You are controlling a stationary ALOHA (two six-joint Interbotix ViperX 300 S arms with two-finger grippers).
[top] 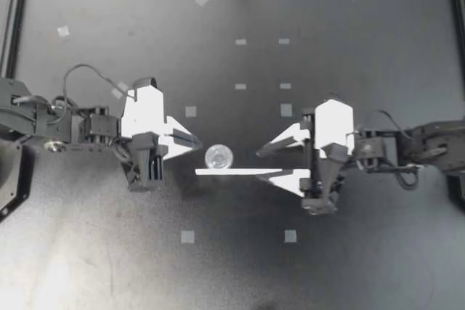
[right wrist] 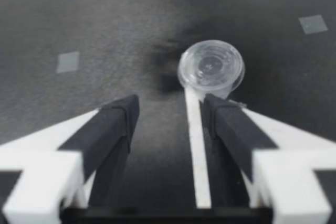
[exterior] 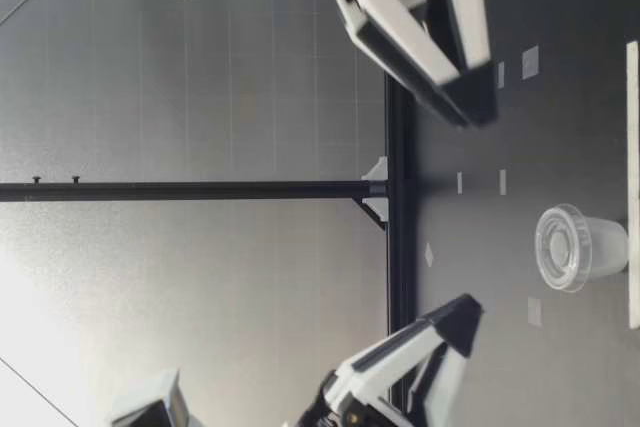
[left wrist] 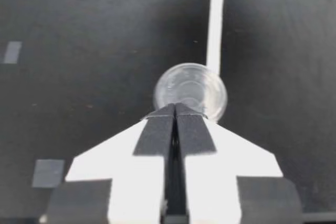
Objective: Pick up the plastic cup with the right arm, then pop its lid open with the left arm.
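My left pincer (top: pixel 195 143) is pressed fully shut on nothing, its tips just beside the clear cup (top: pixel 219 156) standing upright mid-tabletop (top: pixel 349 49), while my right pincer (top: pixel 265 165) gapes wide, gripping nothing, with a white stick (top: pixel 232 171) lying flat between its fingers and reaching past the cup.

Overhead, table-height, two close wrist cameras; common cup (top: pixel 219 156)

Counter (top: pixel 349 27) is matte black, dotted with little pale grey tape squares (top: pixel 190 112). Cup (top: pixel 219 156) is see-through, stick (top: pixel 236 172) plain white. Left gripper (top: pixel 197 143) and right gripper (top: pixel 265 165): white, black pads.
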